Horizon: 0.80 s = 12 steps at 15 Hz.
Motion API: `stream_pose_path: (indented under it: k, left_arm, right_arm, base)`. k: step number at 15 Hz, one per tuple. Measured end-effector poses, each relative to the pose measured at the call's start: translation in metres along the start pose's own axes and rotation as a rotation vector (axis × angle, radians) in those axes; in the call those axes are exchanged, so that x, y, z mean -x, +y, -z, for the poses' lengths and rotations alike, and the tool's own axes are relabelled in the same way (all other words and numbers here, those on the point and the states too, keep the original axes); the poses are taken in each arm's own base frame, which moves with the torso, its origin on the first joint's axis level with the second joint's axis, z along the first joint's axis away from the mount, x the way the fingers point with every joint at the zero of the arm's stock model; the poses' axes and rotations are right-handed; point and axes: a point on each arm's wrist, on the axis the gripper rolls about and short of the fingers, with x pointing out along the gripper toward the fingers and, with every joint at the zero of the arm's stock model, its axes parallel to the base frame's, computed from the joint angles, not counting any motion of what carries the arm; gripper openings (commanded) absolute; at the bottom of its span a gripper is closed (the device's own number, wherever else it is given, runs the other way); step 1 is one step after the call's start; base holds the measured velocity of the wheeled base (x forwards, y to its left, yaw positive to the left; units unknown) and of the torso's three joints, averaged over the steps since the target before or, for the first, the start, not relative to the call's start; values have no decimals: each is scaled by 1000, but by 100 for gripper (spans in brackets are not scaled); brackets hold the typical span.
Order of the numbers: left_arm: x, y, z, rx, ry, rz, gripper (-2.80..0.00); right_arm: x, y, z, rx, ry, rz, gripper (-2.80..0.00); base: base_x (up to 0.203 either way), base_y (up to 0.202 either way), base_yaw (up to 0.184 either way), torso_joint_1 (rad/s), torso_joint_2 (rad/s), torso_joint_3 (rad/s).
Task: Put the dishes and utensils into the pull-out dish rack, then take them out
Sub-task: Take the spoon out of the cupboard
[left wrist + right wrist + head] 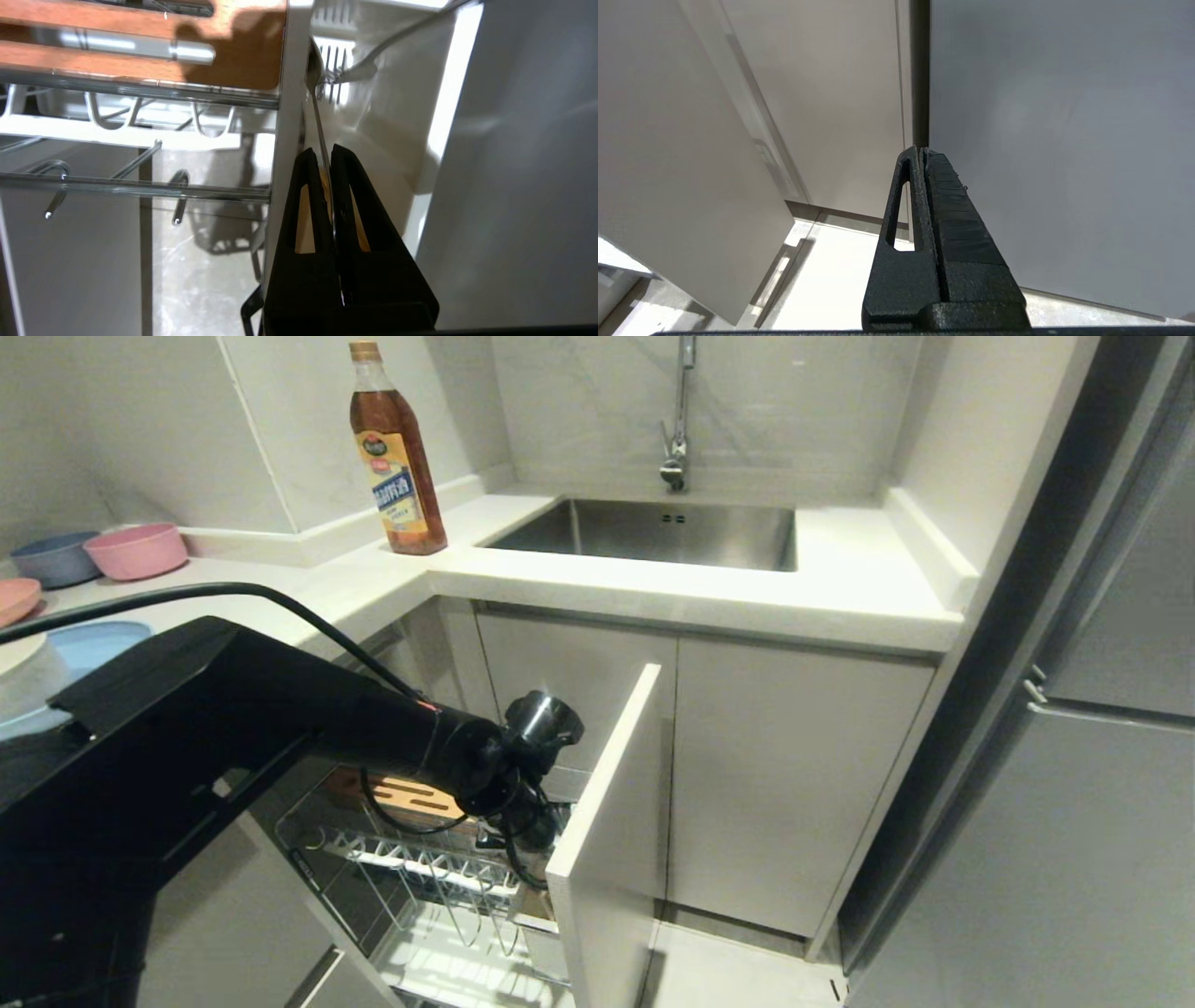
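My left gripper [322, 151] reaches down into the pull-out dish rack [420, 877], just behind its white front panel [607, 840]. It is shut on the thin handle of the silver spoon [314, 70], which stands in the white utensil compartment [397, 140]. The chrome wire prongs [140, 186] and the wood strip [415, 798] lie beside it. The light-blue plate [98, 644] sits on the counter at the far left with the white bowl [23, 677] on it. I cannot make out the chopsticks. My right gripper [922, 149] hangs shut and empty near the floor.
A pink bowl [138, 549], a grey-blue bowl [54, 558] and an orange-pink bowl [17, 597] stand at the back left of the counter. An oil bottle [397, 457] stands beside the steel sink [653, 532]. A grey fridge [1074, 803] fills the right side.
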Motion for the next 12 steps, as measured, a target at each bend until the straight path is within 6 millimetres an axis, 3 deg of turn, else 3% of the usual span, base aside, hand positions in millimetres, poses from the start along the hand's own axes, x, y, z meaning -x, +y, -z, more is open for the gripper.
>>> stream_pose_path:
  k: [6, 12]
  left_arm:
    - [11, -2, -1, 0, -20, 5, -280]
    - [66, -1, -2, -7, -84, 26, -280]
  right_arm:
    - [0, 0, 0, 0, -1, 0, -280]
    - [0, 0, 0, 0, -1, 0, -280]
  base:
    - [0, 0, 0, 0, 0, 0]
    - [0, 0, 0, 0, 0, 0]
